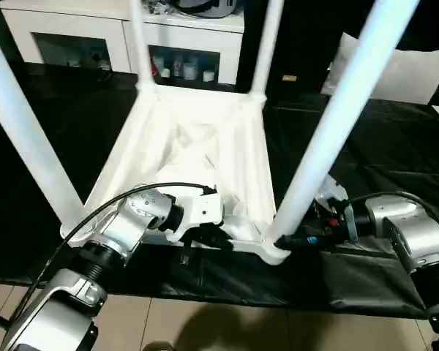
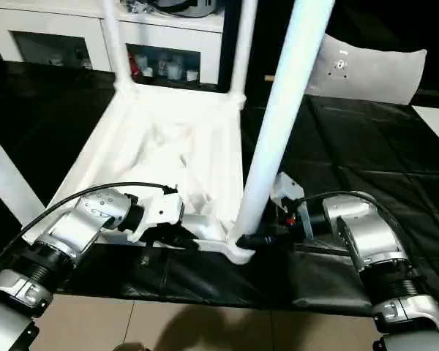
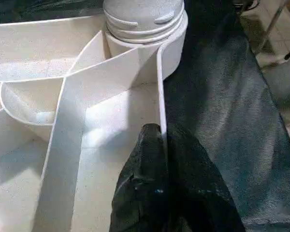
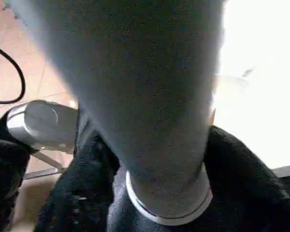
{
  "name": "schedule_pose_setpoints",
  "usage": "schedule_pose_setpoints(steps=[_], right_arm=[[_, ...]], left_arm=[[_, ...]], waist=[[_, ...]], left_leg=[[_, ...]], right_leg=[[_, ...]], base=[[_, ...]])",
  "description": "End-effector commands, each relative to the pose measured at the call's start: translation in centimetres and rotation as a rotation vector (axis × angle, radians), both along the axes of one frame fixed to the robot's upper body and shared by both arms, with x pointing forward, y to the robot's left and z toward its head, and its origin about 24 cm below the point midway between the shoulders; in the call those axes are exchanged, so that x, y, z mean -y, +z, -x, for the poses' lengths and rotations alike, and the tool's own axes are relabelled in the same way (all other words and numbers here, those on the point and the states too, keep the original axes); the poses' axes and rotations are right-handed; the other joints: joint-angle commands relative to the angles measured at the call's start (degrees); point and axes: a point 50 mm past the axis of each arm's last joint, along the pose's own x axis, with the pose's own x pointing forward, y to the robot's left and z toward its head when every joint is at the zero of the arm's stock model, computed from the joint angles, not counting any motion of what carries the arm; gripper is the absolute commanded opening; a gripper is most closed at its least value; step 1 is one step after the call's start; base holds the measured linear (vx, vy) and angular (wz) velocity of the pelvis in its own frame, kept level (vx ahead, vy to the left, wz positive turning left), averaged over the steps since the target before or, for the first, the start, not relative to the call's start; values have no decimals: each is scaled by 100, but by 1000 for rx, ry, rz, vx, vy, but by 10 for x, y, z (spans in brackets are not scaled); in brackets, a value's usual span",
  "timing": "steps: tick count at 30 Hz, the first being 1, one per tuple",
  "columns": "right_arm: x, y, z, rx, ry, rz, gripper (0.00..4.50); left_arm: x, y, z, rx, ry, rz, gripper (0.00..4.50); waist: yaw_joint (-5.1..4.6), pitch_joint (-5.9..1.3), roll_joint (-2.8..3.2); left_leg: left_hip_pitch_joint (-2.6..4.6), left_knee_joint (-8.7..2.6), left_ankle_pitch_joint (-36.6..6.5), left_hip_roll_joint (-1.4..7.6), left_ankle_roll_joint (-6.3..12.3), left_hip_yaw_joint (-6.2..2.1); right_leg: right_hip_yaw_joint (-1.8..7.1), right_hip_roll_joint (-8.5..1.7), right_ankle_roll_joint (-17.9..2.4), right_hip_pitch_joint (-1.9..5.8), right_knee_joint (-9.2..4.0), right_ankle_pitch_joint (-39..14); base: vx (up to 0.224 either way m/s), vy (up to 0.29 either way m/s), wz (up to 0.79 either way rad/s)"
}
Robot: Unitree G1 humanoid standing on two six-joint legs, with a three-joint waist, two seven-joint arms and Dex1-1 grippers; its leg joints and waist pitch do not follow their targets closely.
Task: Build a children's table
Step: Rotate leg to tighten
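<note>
My left pincer (image 3: 159, 140) is shut on the tabletop (image 1: 197, 146) rim just beside the near corner socket (image 3: 145, 29). My right pincer (image 1: 293, 240) straddles the base of the near leg (image 1: 336, 124) there; how firmly, I cannot tell. To seat this leg well, I should keep the rim pinned and twist straight, not tilted.

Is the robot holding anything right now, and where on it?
Left gripper pinches the upturned tabletop's near edge wall. Right gripper wraps the near right leg at its base.
</note>
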Motion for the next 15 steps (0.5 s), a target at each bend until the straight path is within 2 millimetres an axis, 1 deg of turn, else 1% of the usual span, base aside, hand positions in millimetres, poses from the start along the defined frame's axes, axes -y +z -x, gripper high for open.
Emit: schedule_pose_setpoints(steps=[1,5,8,9,10,11,12,14,15], right_arm=[[0,3,-1,1,25,-3,243],[0,0,2,-18,28,-31,216],[0,-2,4,-32,15,-55,206],[0,-4,5,-38,-24,-83,205],[-2,-8,4,-42,-83,-104,205],[-4,-10,3,-38,-122,-102,205],[-6,-14,1,-30,-171,-84,205],[-12,-21,-5,10,-279,-35,204],[-18,-24,-12,8,-362,-14,204]], left_arm=[[7,-4,6,-11,-64,-19,0],[8,-4,5,-19,-30,-4,0],[10,-3,3,-28,16,20,0],[14,-2,1,-38,59,47,0],[17,0,-2,-47,115,74,0],[20,0,-3,-51,149,86,0],[22,0,-6,-52,189,98,0],[28,0,-10,-43,263,119,0],[30,-1,-13,-39,309,133,0]], waist=[[-21,-358,-63],[2,-366,-73],[18,-362,-69],[14,-363,-80],[23,-354,-60],[17,-339,-74],[8,-332,-71],[-71,-299,-80],[-101,-283,-76]], left_leg=[[20,-357,-922,330,335,-24],[24,-343,-812,326,364,-17],[28,-338,-826,327,371,-15],[26,-336,-840,328,366,-13],[24,-341,-871,328,355,-13],[10,-352,-976,321,315,-24],[8,-359,-1058,312,278,-29],[17,-400,-1402,285,101,-67],[20,-405,-1506,278,59,-72]], right_leg=[[234,-365,-1247,304,-269,-1414],[235,-355,-1277,303,-249,-1272],[234,-358,-1312,300,-253,-1283],[237,-359,-1311,303,-250,-1299],[241,-362,-1297,300,-259,-1371],[238,-363,-1232,298,-286,-1585],[235,-366,-1175,296,-306,-1754],[212,-384,-830,275,-420,-2667],[204,-383,-725,259,-452,-2930]], base=[[0,0,0],[0,0,0],[0,0,0],[0,0,0],[0,0,0],[0,0,0],[0,0,0],[-28,0,-2],[-56,0,-4]])
